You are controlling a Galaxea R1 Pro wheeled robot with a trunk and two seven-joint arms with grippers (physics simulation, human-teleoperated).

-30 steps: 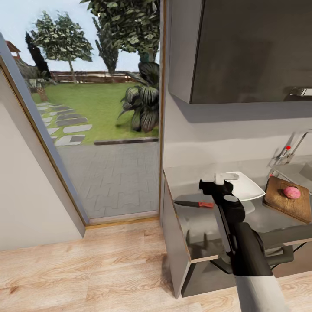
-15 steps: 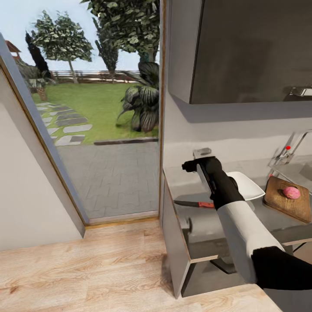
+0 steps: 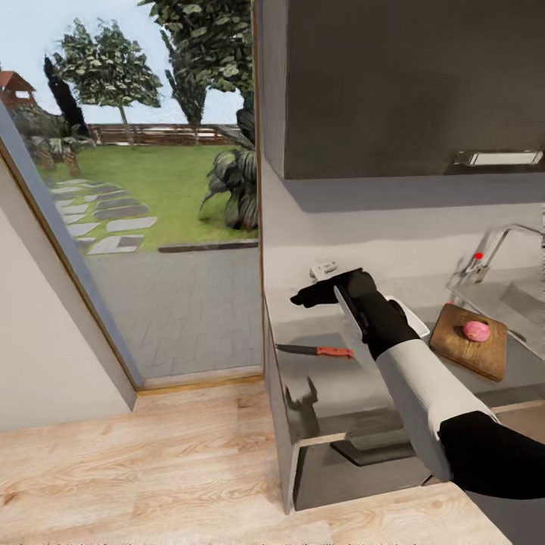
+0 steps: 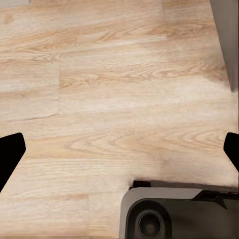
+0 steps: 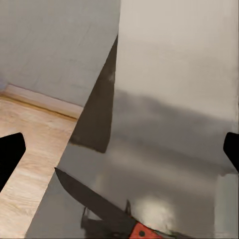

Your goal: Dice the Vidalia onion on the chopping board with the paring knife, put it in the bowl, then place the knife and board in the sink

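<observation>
The paring knife [image 3: 314,350] lies flat on the grey countertop [image 3: 356,386] near its left end, red handle toward the bowl; its dark blade [image 5: 92,198] points at the counter's end. My right gripper [image 3: 314,286] hangs open above and just behind the knife, with nothing between its fingers [image 5: 11,155]. The white bowl [image 3: 412,321] is mostly hidden behind my right forearm. Further right, the pinkish round onion [image 3: 476,330] rests on the brown chopping board [image 3: 463,347], beside the sink [image 3: 527,297]. My left gripper [image 4: 119,152] is open over the wood floor.
The chrome tap [image 3: 493,250] with a red-tipped lever stands behind the board. Dark upper cabinets [image 3: 409,83] overhang the counter. Left of the counter's end, a glass door [image 3: 144,197] looks onto a garden. The robot's base [image 4: 174,214] sits on the plank floor [image 3: 136,469].
My right arm has lifted and reached out past the bowl, so the gripper now hangs over the knife. The camera has moved, shifting the whole picture left. Knife, board and onion have stayed put.
</observation>
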